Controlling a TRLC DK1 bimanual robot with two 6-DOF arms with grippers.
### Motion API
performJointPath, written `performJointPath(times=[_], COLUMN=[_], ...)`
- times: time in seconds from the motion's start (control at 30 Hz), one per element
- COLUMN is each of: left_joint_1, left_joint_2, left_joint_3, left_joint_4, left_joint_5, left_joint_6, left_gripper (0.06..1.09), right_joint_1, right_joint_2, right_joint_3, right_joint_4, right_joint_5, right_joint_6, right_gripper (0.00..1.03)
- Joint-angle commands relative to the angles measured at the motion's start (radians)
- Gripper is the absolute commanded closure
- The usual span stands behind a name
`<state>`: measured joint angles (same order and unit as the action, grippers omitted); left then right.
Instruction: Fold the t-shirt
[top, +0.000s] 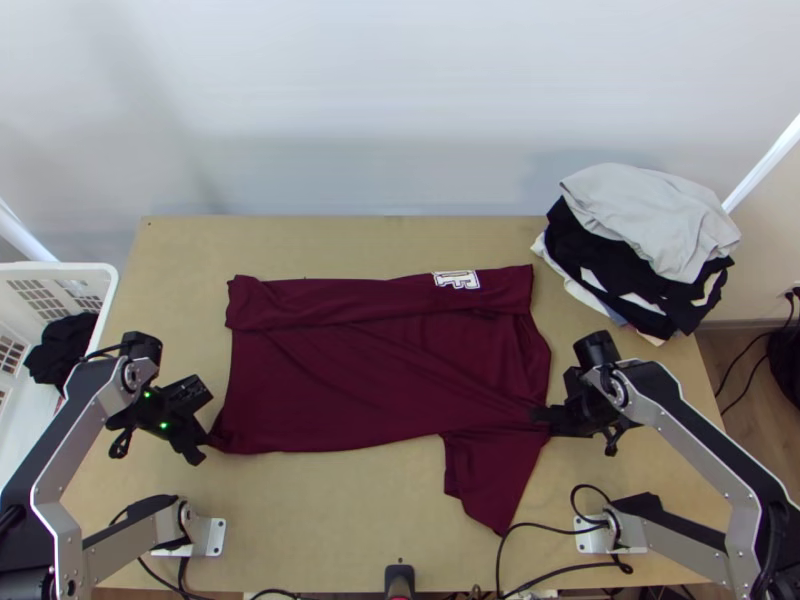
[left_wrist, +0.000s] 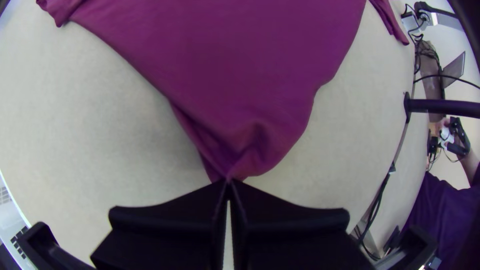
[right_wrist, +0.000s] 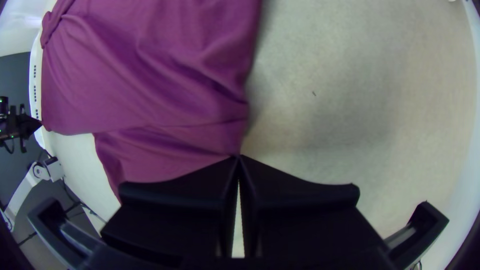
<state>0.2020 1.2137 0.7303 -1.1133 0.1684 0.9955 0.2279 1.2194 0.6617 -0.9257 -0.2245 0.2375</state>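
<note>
At your far left, beside the counter (top: 330, 520), stands a white plastic basket (top: 62, 268) with rows of openings through its walls; inside, near the side facing the counter, lies a bunched dark cloth (top: 62, 345). Your left arm crosses over the nearer part of the basket, so you cannot tell what else it may hold. The maroon t-shirt (top: 340, 375) lies across the middle of the counter, to the right of the basket and apart from it. Its far side is turned over in a long band, and a white print (top: 457, 279) sits on that band toward the right end. Soft creases run slantwise over the body, and a sleeve (top: 495, 475) spreads from the near right side toward you. Your left gripper (top: 208, 437) is closed on the shirt's near left corner, where the left wrist view shows the cloth gathered into a point between the fingertips. Your right gripper (top: 540, 413) is closed on the right edge of the shirt, just by where that sleeve begins. At the far right corner of the counter is a loose pile of clothes (top: 640, 225), light grey on top with black and white layers below, well apart from the basket.
</note>
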Motion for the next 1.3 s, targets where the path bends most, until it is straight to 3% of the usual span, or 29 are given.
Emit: performJointPath(times=[0.0, 0.2, 0.5, 0.93, 1.27], left_joint_1=[0.022, 0.028, -0.096, -0.026, -0.015], left_joint_2=[-0.026, -0.091, -0.215, -0.117, 0.063], left_joint_3=[-0.019, 0.008, 0.089, 0.112, 0.256], left_joint_4=[-0.029, -0.108, -0.186, 0.040, 0.145], left_joint_5=[-0.026, -0.038, 0.014, 0.045, 0.071], left_joint_6=[0.057, 0.088, -0.005, -0.089, -0.192], left_gripper=[1.04, 1.04, 1.04, 1.05, 1.05], right_joint_1=[-0.009, 0.010, 0.123, 0.085, 0.027], right_joint_2=[-0.018, -0.029, -0.086, -0.017, 0.121], right_joint_3=[-0.008, 0.022, 0.180, 0.314, 0.457], right_joint_4=[-0.013, -0.048, -0.144, -0.142, -0.127], right_joint_5=[0.017, 0.016, 0.016, 0.017, 0.019], right_joint_6=[-0.021, -0.010, 0.049, 0.017, -0.021], right_gripper=[1.00, 1.00, 1.00, 1.00, 1.00])
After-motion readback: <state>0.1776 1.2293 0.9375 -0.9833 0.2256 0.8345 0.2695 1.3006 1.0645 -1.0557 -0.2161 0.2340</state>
